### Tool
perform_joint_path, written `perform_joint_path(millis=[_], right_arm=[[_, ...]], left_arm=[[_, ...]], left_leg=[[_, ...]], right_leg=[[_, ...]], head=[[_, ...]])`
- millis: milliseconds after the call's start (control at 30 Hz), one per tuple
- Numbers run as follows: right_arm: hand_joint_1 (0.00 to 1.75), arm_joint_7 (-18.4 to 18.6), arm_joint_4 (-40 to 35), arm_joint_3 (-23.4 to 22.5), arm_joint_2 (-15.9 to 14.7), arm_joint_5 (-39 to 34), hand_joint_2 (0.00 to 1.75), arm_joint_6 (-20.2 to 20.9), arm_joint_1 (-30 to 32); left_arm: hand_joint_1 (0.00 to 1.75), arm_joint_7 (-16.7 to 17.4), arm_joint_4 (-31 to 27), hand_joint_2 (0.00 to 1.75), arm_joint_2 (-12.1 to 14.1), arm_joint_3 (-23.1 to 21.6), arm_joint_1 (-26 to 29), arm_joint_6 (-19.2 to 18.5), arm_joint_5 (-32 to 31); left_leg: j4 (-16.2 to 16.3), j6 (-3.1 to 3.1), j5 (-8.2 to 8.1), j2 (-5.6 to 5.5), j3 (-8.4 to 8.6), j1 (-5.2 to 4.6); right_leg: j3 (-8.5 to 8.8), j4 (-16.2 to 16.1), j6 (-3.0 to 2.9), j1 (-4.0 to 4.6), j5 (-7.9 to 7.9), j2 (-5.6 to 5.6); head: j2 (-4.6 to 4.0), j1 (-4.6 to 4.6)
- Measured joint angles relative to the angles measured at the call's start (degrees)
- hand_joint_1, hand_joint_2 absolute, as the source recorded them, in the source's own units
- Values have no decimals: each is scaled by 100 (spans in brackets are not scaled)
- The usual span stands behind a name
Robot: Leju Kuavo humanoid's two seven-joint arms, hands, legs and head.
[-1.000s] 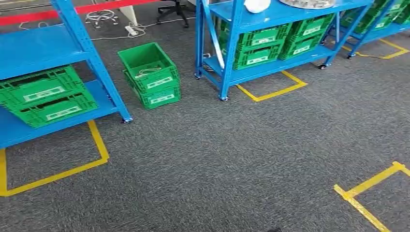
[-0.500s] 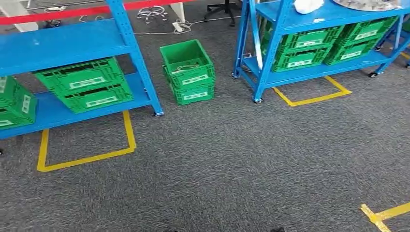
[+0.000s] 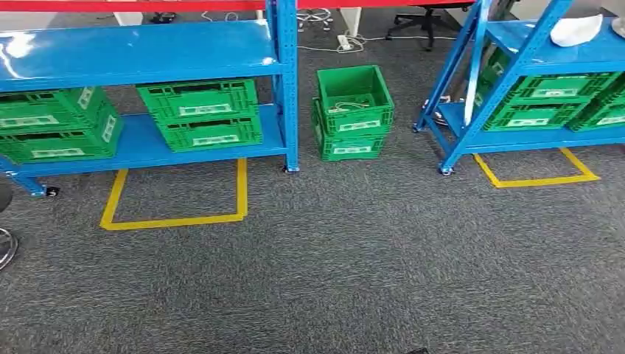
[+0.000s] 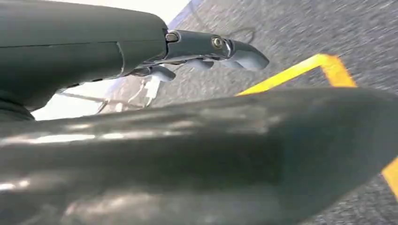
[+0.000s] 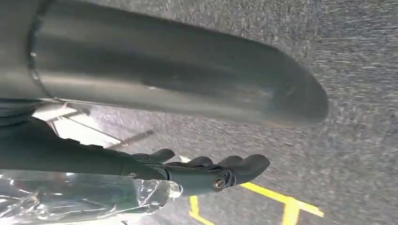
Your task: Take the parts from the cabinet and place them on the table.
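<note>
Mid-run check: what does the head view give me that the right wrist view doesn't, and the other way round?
Head view alone: two blue racks holding green crates, and a stack of two green crates on the floor between them. Right wrist view alone: the right hand with its fingers curled, and clear crinkled plastic beside it; whether it grips the plastic is unclear. Both: grey carpet and yellow floor tape.

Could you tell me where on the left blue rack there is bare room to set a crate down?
The top shelf of the left rack is bare along its visible length. On the bottom shelf, free patches lie between the two crate stacks and beside the right upright. The rest is crowded with green crates.
</note>
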Motion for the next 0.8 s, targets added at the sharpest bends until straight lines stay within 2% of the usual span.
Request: perform_joint_path(millis=[33, 67, 100, 133, 167, 200, 233, 267, 300, 333, 367, 400, 433, 467, 500, 533, 567, 600, 633, 667, 700, 767, 800], right_arm=[[0, 0, 0, 0, 0, 6, 0, 2, -4], [0, 0, 0, 0, 0, 11, 0, 2, -8], [0, 0, 0, 0, 0, 13, 0, 2, -9], [0, 0, 0, 2, -7, 15, 0, 2, -11], [0, 0, 0, 4, -7, 17, 0, 4, -14], [0, 0, 0, 4, -7, 28, 0, 11, -25], [0, 2, 0, 2, -7, 28, 0, 13, -35], [0, 0, 0, 4, -2, 35, 0, 13, -35], [0, 0, 0, 4, 7, 39, 0, 17, -40], [0, -4, 0, 4, 7, 48, 0, 17, -34], [0, -7, 0, 4, 7, 48, 0, 22, -20], [0, -4, 2, 4, 11, 48, 0, 24, -2], [0, -6, 2, 4, 9, 48, 0, 24, 3], [0, -4, 2, 4, 9, 48, 0, 24, 0], [0, -4, 2, 4, 9, 48, 0, 24, -9], [0, -4, 2, 4, 11, 48, 0, 26, -17], [0, -6, 0, 4, 13, 48, 0, 26, -21], [0, -7, 2, 4, 15, 50, 0, 28, -22], [0, -6, 0, 4, 7, 48, 0, 26, -20], [0, -9, 0, 4, 4, 48, 0, 26, -21], [0, -13, 0, 4, 4, 48, 0, 26, -29], [0, -18, 0, 4, 4, 48, 0, 26, -41], [0, -17, 0, 4, 4, 48, 0, 26, -45]], left_arm=[[0, 0, 0, 0, 0, 0, 3, 0, -2], [0, 0, 0, 0, 0, 0, 1, 0, -4], [0, 0, 0, 0, -4, 0, -2, 0, -7], [0, 0, 0, 0, -26, 0, -9, 0, -7], [0, 0, 0, 0, -13, 0, -8, 2, -7], [0, 0, 0, 0, -13, 0, 9, 2, -7], [0, 7, 0, 0, -13, 0, 26, 2, -7], [0, 18, -2, 0, -2, 0, 40, 4, -7], [0, 17, 0, 0, 24, 0, 42, 7, -7], [0, 17, 0, 0, -2, 0, 35, 4, -9], [0, 17, 0, 0, -7, 0, 4, 4, -15], [0, 17, 0, 0, -4, 0, -10, 4, -15], [0, 18, 0, 0, -4, 0, -7, 4, -17], [0, 17, 0, 0, -4, 0, 0, 4, -17], [0, 17, 0, 0, 0, 0, 5, 4, -17], [0, 17, 0, 0, 0, 0, 11, 4, -20], [0, 17, 0, 0, 7, 0, 12, 7, -22], [0, 17, 0, 0, 11, 0, 3, 7, -22], [0, 17, 0, 0, -6, 0, -18, 7, -22], [0, 17, -2, 0, -4, 0, -36, 4, -22], [0, 17, -2, 0, -7, 0, -24, 7, -22], [0, 17, 0, 0, -7, 0, -1, 5, -22], [0, 17, 0, 0, -9, 0, -1, 4, -22]], left_leg=[[0, -6, 5, -90, 7, -4], [0, -16, 12, -178, 13, -6], [-2, -29, 20, -254, 10, 4], [18, -55, 19, -305, -7, -22], [17, -89, 37, -363, -21, -10], [7, -115, 44, -408, -40, 5], [-18, -165, 69, -454, -57, 24], [-29, -214, 98, -526, -82, 6], [31, -214, 41, -374, -100, -6], [239, -245, -151, -61, -213, -28], [644, -275, -396, 109, -406, -22], [1107, -298, -611, 194, -622, -18], [1482, -317, -746, 230, -795, -15], [1654, -332, -758, 243, -874, -11], [1564, -346, -636, 254, -810, -4], [1239, -353, -420, 276, -634, 4], [776, -356, -190, 359, -374, 7], [265, -364, 1, 563, -76, 7], [-2, -355, -41, 916, 51, -30], [-2, -249, -2, 776, 44, -1], [3, -191, -25, 696, 41, -6], [1, -134, -11, 558, 21, -5], [-10, -94, 12, 493, 22, 20]], right_leg=[[183, -435, -38, 2, 290, 31], [415, -951, -87, 4, 569, 129], [638, -1444, -147, 5, 787, 364], [688, -1609, -158, 19, 791, 555], [684, -1629, -144, 21, 814, 457], [684, -1618, -142, 39, 809, 410], [726, -1606, -154, 55, 814, 368], [732, -1671, -189, 19, 864, 303], [756, -1727, -196, -9, 913, 198], [762, -1761, -251, -11, 926, 147], [756, -1761, -264, -6, 927, 50], [753, -1758, -273, 5, 920, -46], [750, -1758, -276, 8, 914, -132], [747, -1756, -277, 8, 909, -212], [752, -1756, -269, 8, 902, -288], [760, -1755, -260, 7, 892, -360], [774, -1747, -239, 5, 877, -428], [794, -1731, -205, 4, 854, -493], [785, -1690, -156, 89, 811, -545], [739, -1662, -139, 96, 770, -592], [777, -1693, -127, 108, 760, -656], [866, -1700, -107, 98, 748, -783], [831, -1664, -61, 71, 702, -715]], head=[[0, 0], [0, 2], [0, 2], [0, -9], [0, 9], [0, 2], [0, 11], [0, 9], [0, 5], [0, -62], [0, -90], [0, -87], [0, -87], [0, -90], [0, -92], [0, -92], [0, -90], [0, -92], [0, -109], [0, -92], [0, -28], [0, -31], [0, -35]])
